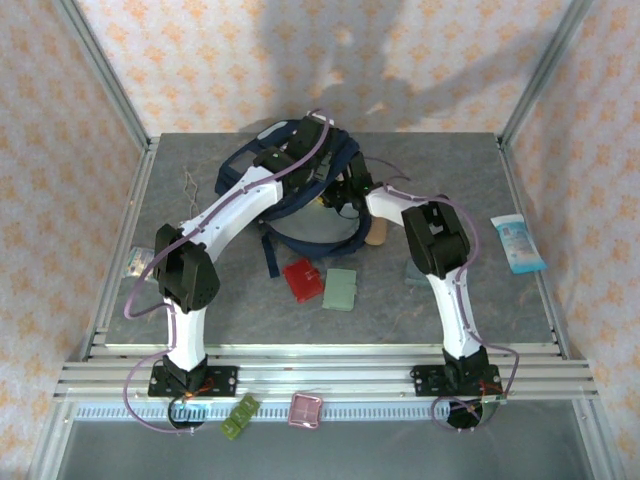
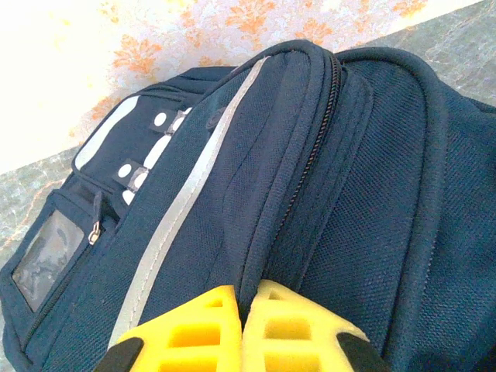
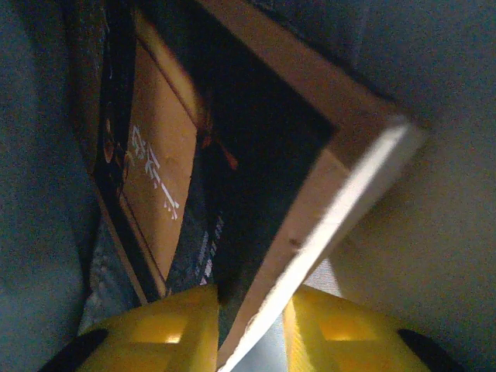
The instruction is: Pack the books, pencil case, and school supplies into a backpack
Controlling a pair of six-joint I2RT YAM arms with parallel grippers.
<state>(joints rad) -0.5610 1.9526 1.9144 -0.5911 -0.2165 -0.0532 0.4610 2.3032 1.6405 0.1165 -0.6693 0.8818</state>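
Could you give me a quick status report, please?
Left gripper pinching backpack fabric. Right gripper opening at brown book, inside the backpack. Red case, green case on the table. No obstruction seen.

White lettering (image 3: 151,177) on the brown book (image 3: 159,232) is too blurred to read.

A light-blue packet (image 1: 518,243) lay at the grey counter's (image 1: 240,320) right edge; a thin metal tool (image 1: 187,185) lay far left.
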